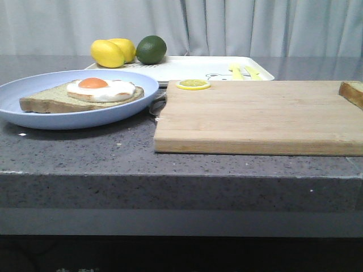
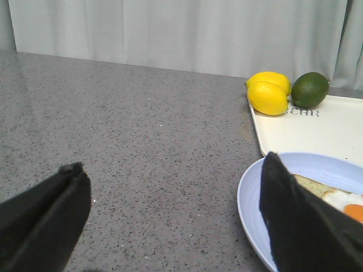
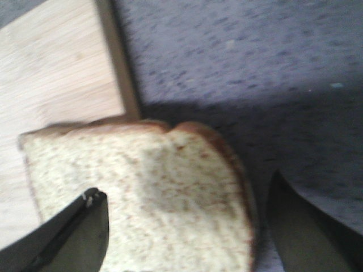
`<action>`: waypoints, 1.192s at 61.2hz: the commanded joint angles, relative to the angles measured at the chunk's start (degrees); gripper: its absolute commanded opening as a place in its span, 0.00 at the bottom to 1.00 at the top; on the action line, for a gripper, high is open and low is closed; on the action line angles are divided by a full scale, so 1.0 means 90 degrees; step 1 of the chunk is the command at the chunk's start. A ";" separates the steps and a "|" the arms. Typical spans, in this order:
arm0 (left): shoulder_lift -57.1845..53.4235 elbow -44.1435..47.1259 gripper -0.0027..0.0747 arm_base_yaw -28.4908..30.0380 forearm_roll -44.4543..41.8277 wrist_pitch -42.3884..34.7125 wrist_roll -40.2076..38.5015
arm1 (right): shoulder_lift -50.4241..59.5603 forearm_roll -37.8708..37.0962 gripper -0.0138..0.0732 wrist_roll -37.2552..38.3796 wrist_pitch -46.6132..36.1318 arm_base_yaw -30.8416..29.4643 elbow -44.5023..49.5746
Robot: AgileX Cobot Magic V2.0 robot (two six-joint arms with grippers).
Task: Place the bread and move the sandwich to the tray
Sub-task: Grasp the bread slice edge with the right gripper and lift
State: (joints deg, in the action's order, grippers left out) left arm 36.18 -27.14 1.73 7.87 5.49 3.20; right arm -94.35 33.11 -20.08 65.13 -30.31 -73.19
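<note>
Bread (image 1: 353, 92) shows in the front view only as a brown-crusted corner at the far right end of the wooden cutting board (image 1: 255, 116), which lies on the grey speckled table (image 1: 79, 153); the sandwich (image 1: 85, 95), a slice topped with a fried egg, sits on the pale blue plate (image 1: 34, 116) to the left of the board; behind them lies the white tray (image 1: 193, 67), with two lemons (image 1: 112, 52) and a lime (image 1: 151, 49) at its left end, yellow utensils (image 1: 245, 71) on its right part, and a lemon slice (image 1: 193, 84) on the board's back edge; neither arm appears here. Left wrist view: the left gripper (image 2: 170, 215) is spread wide and grasps nothing, hovering over the table beside the plate's rim; the tray, lemons and lime lie beyond. Right wrist view, blurred: the right gripper (image 3: 187, 232) is parted, its fingers (image 3: 79, 232) over the bread, which overhangs the board's edge; whether they touch it cannot be told.
</note>
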 commanded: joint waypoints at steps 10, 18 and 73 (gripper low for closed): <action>0.0021 -0.0256 0.81 0.0002 0.0017 -0.0548 -0.0045 | -0.0112 0.0422 0.83 -0.0214 0.0278 -0.0035 -0.0213; 0.0021 -0.0256 0.81 0.0002 0.0017 -0.0548 -0.0045 | -0.0117 0.0356 0.83 -0.0215 0.0139 -0.0035 -0.0213; 0.0021 -0.0256 0.81 0.0002 0.0017 -0.0548 -0.0045 | -0.0214 0.0902 0.08 -0.0197 0.0768 -0.0023 -0.0213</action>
State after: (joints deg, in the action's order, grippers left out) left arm 36.18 -27.14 1.73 7.87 5.49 3.20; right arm -99.20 37.56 -21.19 68.73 -30.31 -73.41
